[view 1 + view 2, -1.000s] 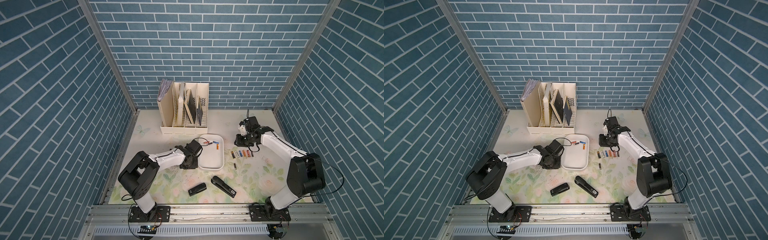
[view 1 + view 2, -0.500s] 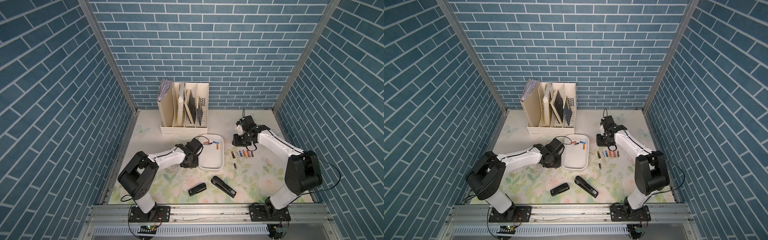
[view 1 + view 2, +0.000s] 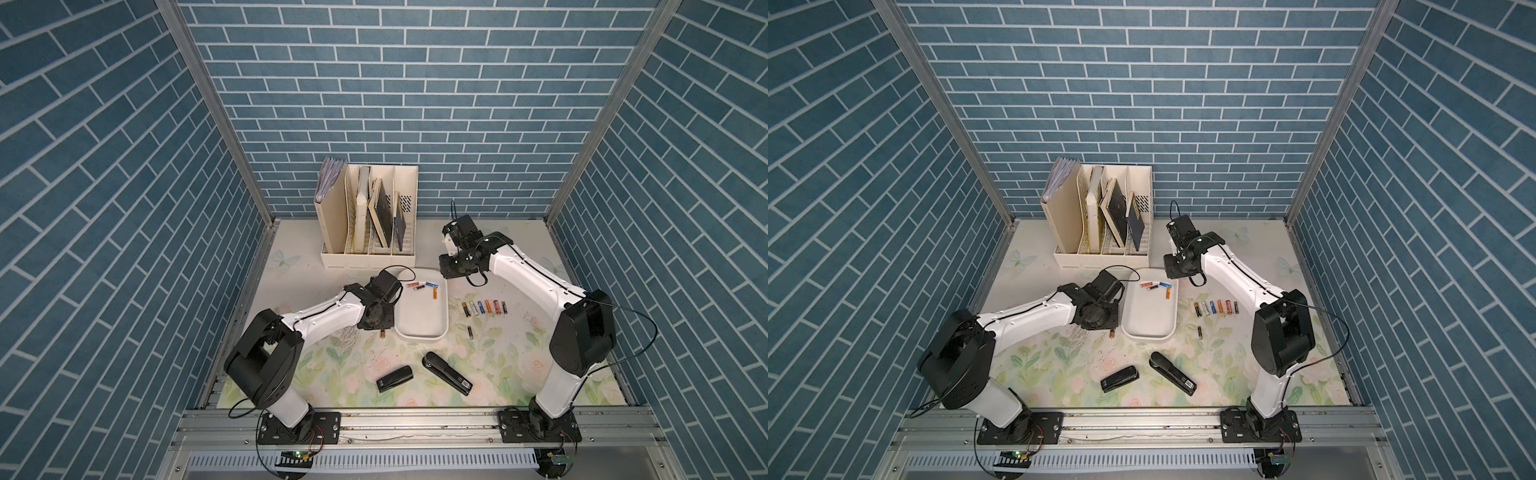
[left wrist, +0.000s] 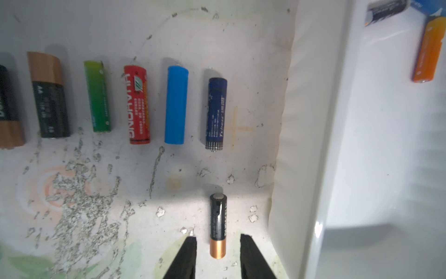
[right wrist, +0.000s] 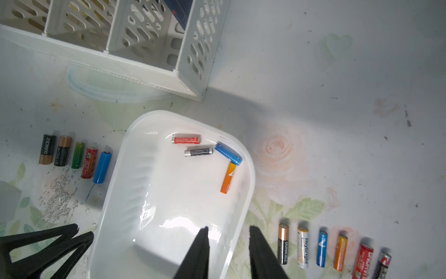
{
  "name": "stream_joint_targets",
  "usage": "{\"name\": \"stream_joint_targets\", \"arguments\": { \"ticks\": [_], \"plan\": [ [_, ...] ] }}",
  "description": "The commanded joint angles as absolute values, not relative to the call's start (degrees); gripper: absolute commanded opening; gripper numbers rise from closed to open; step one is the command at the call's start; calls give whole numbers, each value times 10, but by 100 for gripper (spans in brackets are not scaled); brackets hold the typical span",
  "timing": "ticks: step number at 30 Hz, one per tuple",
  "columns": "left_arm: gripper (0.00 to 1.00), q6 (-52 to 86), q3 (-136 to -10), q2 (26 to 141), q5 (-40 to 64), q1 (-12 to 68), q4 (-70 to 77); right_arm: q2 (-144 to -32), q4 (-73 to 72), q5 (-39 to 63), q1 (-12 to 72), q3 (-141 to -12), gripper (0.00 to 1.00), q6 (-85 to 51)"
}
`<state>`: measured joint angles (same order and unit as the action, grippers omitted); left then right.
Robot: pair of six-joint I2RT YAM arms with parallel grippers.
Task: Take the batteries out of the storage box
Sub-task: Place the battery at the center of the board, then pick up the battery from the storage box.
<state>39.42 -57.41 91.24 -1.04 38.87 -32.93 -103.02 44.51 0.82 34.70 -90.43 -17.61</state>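
left gripper (image 4: 218, 238): just let go; jaws a touch wider than a second back, parked either side of the black-and-gold battery (image 4: 218, 225) with a gap on both sides
black-and-gold battery: flat on the mat (image 4: 144, 183), out of the storage box (image 4: 311, 145) and just beside its outer wall
left row (image 4: 135, 101): six cells already lined up side by side on that same side of the box
right gripper (image 5: 226, 228): empty, fingers apart, hovering near the box's far corner on its own side; slid in toward the box over the last second
still inside: four batteries, red (image 5: 186, 139), black-and-silver (image 5: 198, 152), blue (image 5: 228, 153), orange (image 5: 227, 177), bunched at the end nearest the file holder (image 3: 370, 220)
right row (image 3: 484, 307): six more laid out on the other side, plus a stray cell (image 3: 469, 331) nearer the front
meaning: one more counted as out, four to go, probably the right arm's turn
caveat: dropped cell tiny in both top views, so can't swear it's clear of the wall; wrist view suggests yes
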Motion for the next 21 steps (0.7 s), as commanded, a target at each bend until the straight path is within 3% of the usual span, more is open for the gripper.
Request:
{"name": "stream_joint_targets", "arguments": {
  "ticks": [1, 21],
  "plan": [
    [37, 382, -583, 898, -18, 382, -345, -1060, 477, -17, 371, -921, 32, -180],
    [39, 363, -560, 888, -2, 361, -335, -1239, 543, -87, 405, -1036, 32, -196]
  ]
}}
